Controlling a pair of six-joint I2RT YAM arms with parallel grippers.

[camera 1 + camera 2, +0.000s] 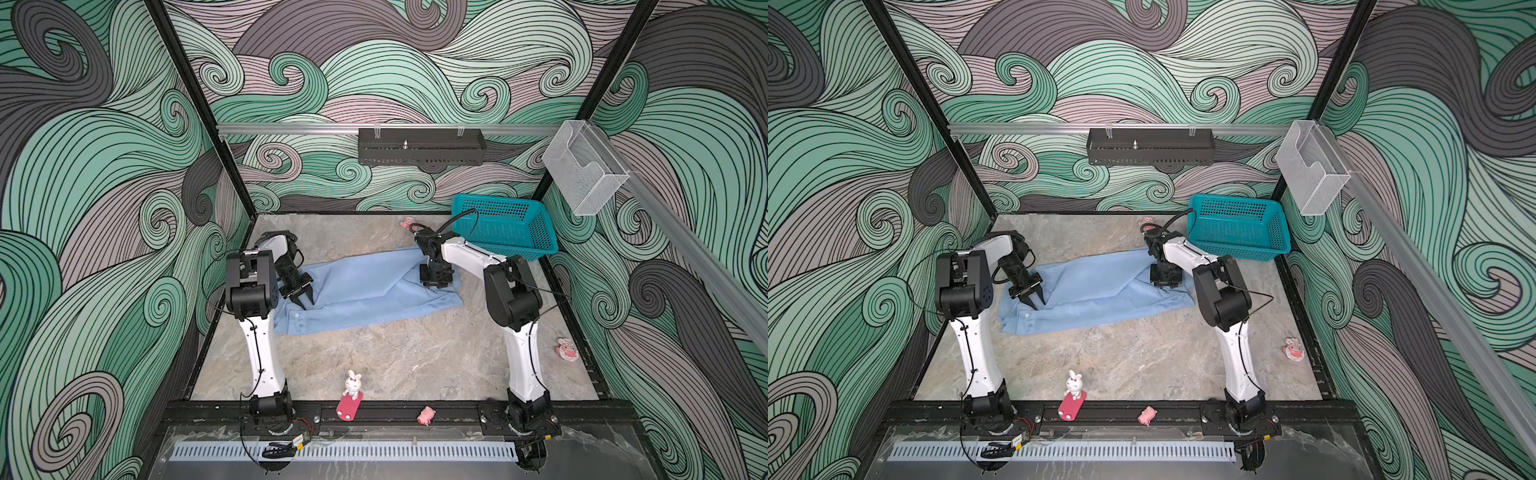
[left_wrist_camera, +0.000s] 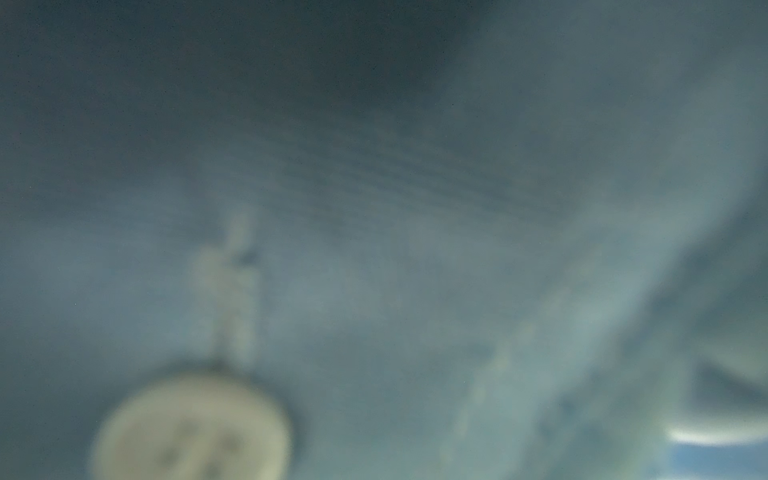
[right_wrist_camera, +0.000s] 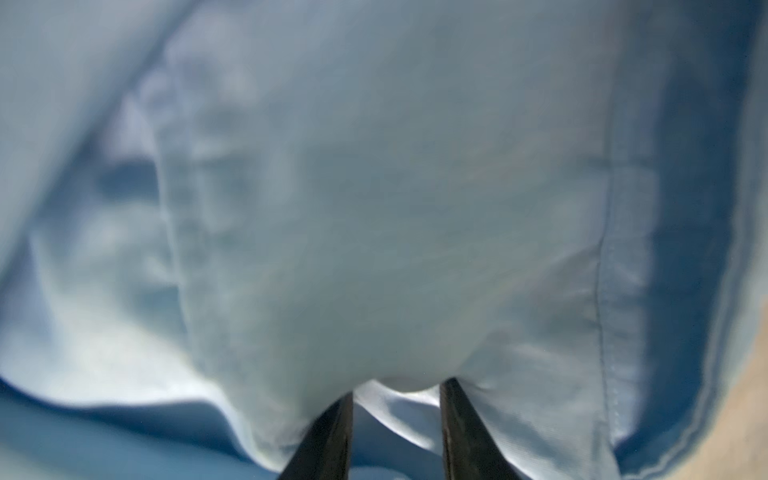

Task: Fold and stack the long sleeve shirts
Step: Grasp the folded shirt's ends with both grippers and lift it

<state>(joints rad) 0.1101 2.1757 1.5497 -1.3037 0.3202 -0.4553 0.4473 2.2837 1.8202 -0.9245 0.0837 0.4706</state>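
One light blue long sleeve shirt (image 1: 365,291) (image 1: 1100,291) lies as a long, rumpled band across the middle of the table. My left gripper (image 1: 306,302) (image 1: 1037,300) points down at its left end, fingers a little apart with the tips in the cloth. The left wrist view is filled with blurred shirt cloth (image 2: 415,249) and a white button (image 2: 191,428); no fingers show there. My right gripper (image 1: 434,284) (image 1: 1166,282) stands on the shirt's right end. In the right wrist view its two dark fingers (image 3: 399,390) stand apart, with a raised fold of the shirt (image 3: 374,208) between them.
A teal basket (image 1: 505,226) sits at the back right, close behind the right arm. Small toys lie around the stone-patterned table (image 1: 395,357): a rabbit (image 1: 353,384) and a pink pig (image 1: 427,414) at the front edge, pink figures at the back (image 1: 408,223) and right (image 1: 566,348).
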